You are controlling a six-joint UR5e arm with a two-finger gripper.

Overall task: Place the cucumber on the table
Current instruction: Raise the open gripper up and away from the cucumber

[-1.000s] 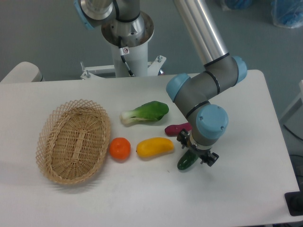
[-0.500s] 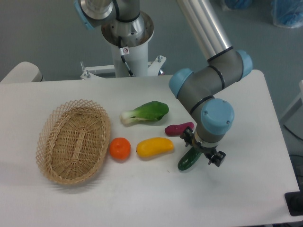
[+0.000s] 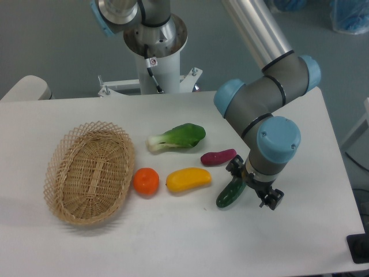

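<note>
The cucumber (image 3: 228, 195) is small, dark green and glossy. It lies on the white table (image 3: 173, 242), just right of the yellow fruit, tilted with its upper end toward my gripper. My gripper (image 3: 255, 184) points down over the table just right of the cucumber's upper end. Its two fingers (image 3: 274, 199) stand spread apart with nothing between them. The gripper body hides the cucumber's upper tip.
A yellow fruit (image 3: 188, 179), an orange (image 3: 146, 181), a purple vegetable (image 3: 218, 157) and a leafy green vegetable with a white stem (image 3: 177, 137) lie mid-table. A woven oval basket (image 3: 89, 171) stands at the left. The robot base (image 3: 154, 40) is behind the table.
My gripper and arm have moved steadily to the right, off the cucumber. The cucumber has stayed in the same spot on the table.
</note>
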